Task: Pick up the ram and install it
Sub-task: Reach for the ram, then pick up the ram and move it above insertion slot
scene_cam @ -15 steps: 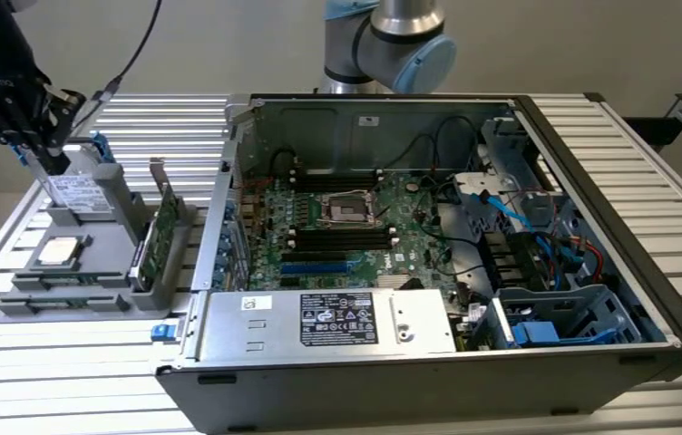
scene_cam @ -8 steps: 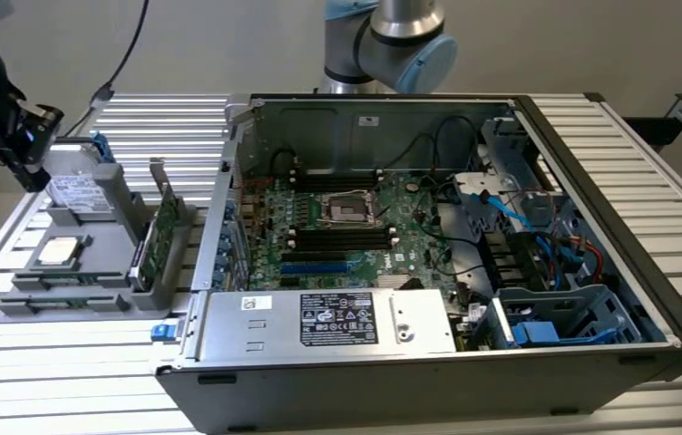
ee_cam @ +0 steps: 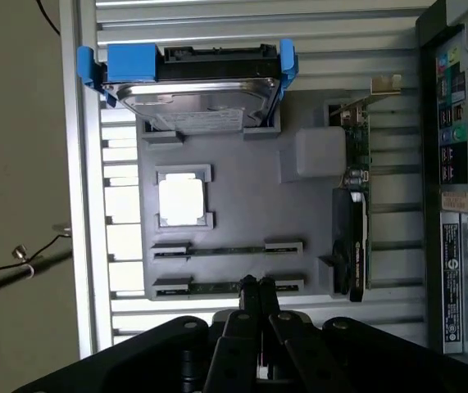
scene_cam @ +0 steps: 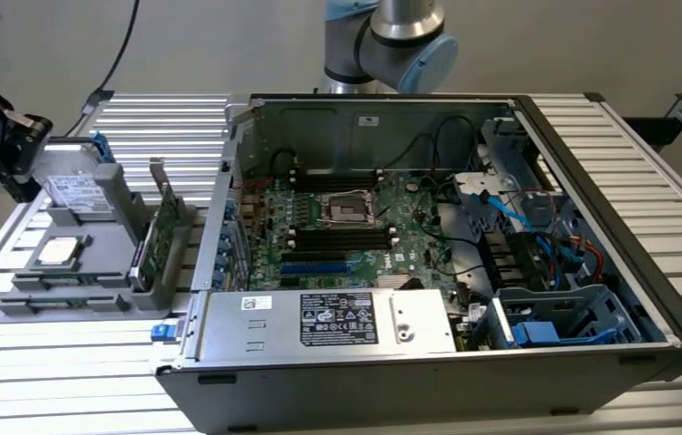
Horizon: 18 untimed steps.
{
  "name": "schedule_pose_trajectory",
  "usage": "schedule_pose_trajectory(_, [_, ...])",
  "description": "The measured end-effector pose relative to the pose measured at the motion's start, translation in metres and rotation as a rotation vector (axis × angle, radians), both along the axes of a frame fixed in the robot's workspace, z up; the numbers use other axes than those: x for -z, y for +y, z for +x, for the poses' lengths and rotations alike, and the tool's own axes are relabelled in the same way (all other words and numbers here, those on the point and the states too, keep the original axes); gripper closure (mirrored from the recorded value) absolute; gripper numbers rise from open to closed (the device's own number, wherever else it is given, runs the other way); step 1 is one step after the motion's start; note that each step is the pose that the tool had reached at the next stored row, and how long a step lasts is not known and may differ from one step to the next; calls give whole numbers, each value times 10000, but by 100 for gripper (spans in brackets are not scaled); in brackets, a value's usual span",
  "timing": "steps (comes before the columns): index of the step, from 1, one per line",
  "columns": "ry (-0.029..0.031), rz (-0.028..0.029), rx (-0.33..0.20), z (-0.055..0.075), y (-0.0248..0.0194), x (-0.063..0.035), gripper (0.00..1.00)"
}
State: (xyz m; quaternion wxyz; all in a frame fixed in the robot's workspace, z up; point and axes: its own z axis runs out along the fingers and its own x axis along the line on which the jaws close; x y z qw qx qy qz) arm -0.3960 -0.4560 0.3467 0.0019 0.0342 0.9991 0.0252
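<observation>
Wrist view, item status: claw (ee_cam: 256, 285) pressed together and empty, tips poised well above the ram (ee_cam: 213, 287), which lies edge-up in its grey tray (ee_cam: 242, 205) holder; pick-up not yet made, installation into the computer case (scene_cam: 634, 231) outstanding.

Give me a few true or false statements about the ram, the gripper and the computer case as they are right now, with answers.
1. The gripper is shut. True.
2. The gripper holds the ram. False: the ram lies in the grey tray.
3. The hard drive in the tray has blue brackets. True.
4. The computer case is closed. False: it is open, with the motherboard showing.
</observation>
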Motion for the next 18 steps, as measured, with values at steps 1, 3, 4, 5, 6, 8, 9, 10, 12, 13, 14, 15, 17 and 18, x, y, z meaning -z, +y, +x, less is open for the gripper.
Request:
schedule_pose_trajectory(1, [1, 1, 0, 0, 0, 0, 90])
schedule_pose_trajectory(3, [1, 0, 0, 0, 0, 0, 90])
schedule_pose_trajectory(4, [0, 0, 0, 0, 0, 0, 90])
schedule_pose_trajectory(5, [1, 0, 0, 0, 0, 0, 90])
schedule_pose_trajectory(6, [0, 1, 0, 0, 0, 0, 90])
schedule_pose_trajectory(8, [0, 0, -1, 0, 0, 0, 90])
schedule_pose_trajectory(9, [0, 0, 0, 0, 0, 0, 90])
schedule_pose_trajectory(10, [0, 0, 0, 0, 0, 0, 90])
schedule_pose_trajectory(12, [0, 0, 0, 0, 0, 0, 90])
schedule_pose_trajectory(13, [2, 7, -7, 0, -2, 1, 90])
schedule_pose_trajectory(14, [1, 27, -97, -1, -1, 6, 90])
schedule_pose_trajectory(15, [1, 52, -271, -1, -2, 9, 90])
schedule_pose_trajectory(17, [-1, 119, -637, -1, -2, 17, 90])
schedule_pose_trajectory(18, [0, 163, -818, -1, -2, 21, 90])
